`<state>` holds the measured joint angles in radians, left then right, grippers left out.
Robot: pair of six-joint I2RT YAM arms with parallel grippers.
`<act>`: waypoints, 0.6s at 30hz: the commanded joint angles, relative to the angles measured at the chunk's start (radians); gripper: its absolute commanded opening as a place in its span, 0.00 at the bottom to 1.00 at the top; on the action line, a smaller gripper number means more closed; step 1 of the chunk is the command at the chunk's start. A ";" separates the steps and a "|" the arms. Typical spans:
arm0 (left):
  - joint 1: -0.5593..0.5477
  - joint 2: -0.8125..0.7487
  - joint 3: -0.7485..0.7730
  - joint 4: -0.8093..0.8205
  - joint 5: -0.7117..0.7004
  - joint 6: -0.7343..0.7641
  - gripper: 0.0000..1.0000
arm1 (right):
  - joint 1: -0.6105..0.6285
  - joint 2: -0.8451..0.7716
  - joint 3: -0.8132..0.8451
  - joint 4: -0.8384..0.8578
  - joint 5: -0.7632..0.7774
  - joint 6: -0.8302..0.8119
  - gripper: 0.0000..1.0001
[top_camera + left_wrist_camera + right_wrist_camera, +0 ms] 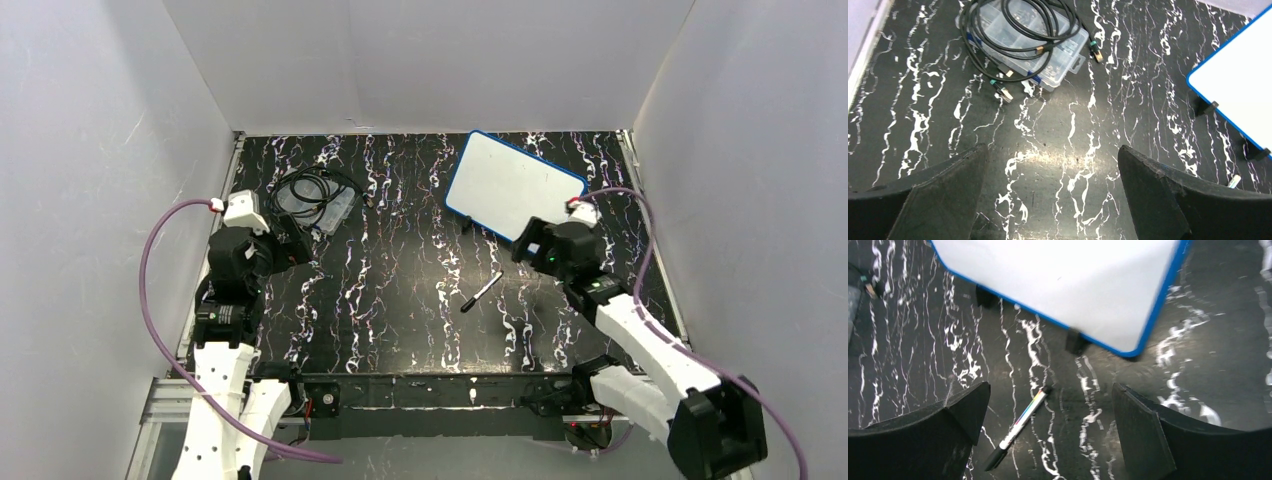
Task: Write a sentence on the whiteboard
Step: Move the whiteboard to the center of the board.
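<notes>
Left hand [1052, 152] pointing forward over surface [1148, 75], open wide, empty | right hand [1050, 390] open wide, empty, above one marker [1018, 427] | one whiteboard [1063, 285]

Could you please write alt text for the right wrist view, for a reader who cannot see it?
A blank, blue-rimmed whiteboard fills the top of the frame, with a marker lying on the black marbled table below it. The right claw hangs open, empty, over the marker.
</notes>
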<state>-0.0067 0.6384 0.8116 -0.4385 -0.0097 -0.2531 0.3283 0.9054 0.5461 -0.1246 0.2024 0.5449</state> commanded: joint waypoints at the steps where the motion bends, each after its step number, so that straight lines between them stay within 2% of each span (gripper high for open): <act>1: 0.002 0.006 -0.024 0.031 0.097 0.019 0.99 | 0.166 0.116 0.041 0.080 0.234 0.111 1.00; 3: 0.002 0.009 -0.028 0.029 0.094 0.020 0.99 | 0.194 0.176 0.056 0.069 0.298 0.180 1.00; 5: 0.001 0.013 -0.029 0.030 0.093 0.020 0.99 | 0.208 0.227 0.055 0.092 0.342 0.225 0.94; 7: -0.001 0.016 -0.029 0.032 0.095 0.022 0.99 | 0.219 0.272 0.059 0.113 0.371 0.239 0.89; 14: -0.008 0.014 -0.028 0.029 0.076 0.026 0.99 | 0.235 0.405 0.082 0.172 0.438 0.253 0.83; 18: -0.017 0.017 -0.028 0.029 0.074 0.028 0.99 | 0.239 0.477 0.104 0.200 0.460 0.248 0.70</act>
<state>-0.0132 0.6548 0.7815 -0.4179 0.0616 -0.2420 0.5587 1.3331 0.5957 -0.0044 0.5865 0.7765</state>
